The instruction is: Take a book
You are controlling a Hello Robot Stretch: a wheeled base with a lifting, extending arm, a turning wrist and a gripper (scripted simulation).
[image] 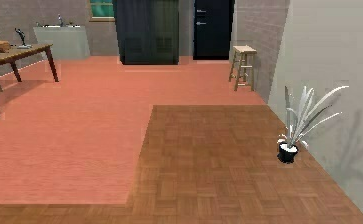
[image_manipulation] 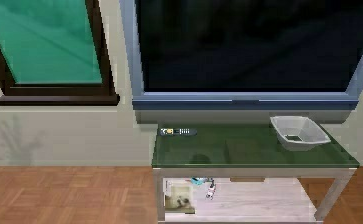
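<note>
Parquet floor (image: 209, 165) lies open left of potted plant (image: 288, 150); cannot tell hand's state.

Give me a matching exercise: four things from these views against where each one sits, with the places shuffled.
Things:
1. stool
2. potted plant
3. white basin
4. flat pale item

Places:
A. lower shelf of the green table
B. red floor beside the dark door
C. parquet floor near the wall
D. top of the green table

Pairs: 1-B, 2-C, 3-D, 4-A
</note>
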